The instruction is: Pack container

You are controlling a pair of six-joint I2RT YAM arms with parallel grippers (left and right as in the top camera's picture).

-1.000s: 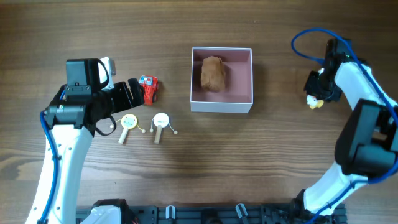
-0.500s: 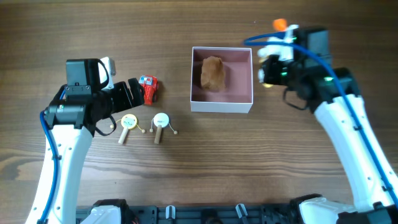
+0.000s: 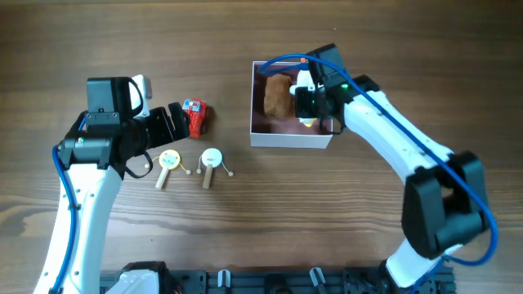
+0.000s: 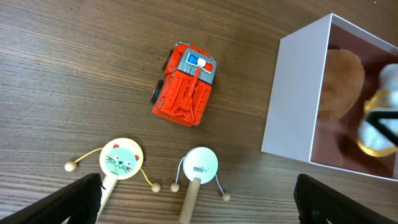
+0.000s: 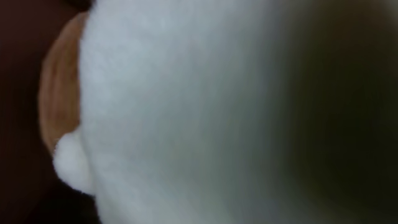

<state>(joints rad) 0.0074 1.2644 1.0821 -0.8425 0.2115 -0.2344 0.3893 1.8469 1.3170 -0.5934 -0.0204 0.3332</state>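
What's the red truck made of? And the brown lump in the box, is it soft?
The red toy truck looks like hard plastic: crisp moulded ridges, even bright colour. The brown lump in the container seems soft plush: fuzzy, rounded, matte.

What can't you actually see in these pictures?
Right wrist view: a blurred white plush toy covers most of it, hiding much of the brown lump.
Overhead: the arm covers the right gripper, so its grip is unclear.
Left wrist view: the picture's edge cuts off the far side of the container.
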